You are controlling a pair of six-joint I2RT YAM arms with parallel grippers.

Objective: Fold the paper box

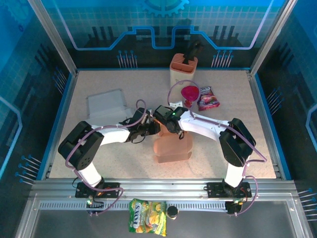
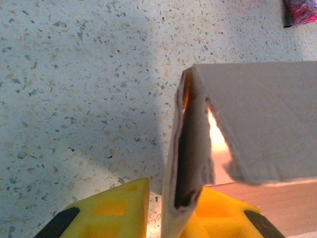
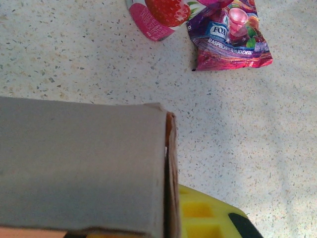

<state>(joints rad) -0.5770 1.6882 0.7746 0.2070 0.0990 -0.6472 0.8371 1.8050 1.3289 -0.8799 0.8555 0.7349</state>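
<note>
Flap (image 2: 190, 158) of paper box (image 2: 262, 114) stands edge-on inside loosened left gripper (image 2: 171, 198), gap on one side, its long edge running straight away from it; right gripper (image 1: 174, 130) clenched on box wall just ahead, wall's top edge crosswise, pink pouch (image 3: 230, 34) farther beyond on table.

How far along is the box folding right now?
Partly done: the box is raised into a shell, one side bent over. In hand: a flap sits inside the left gripper, and the right gripper pinches the box's edge. Left: closing the open end.
</note>
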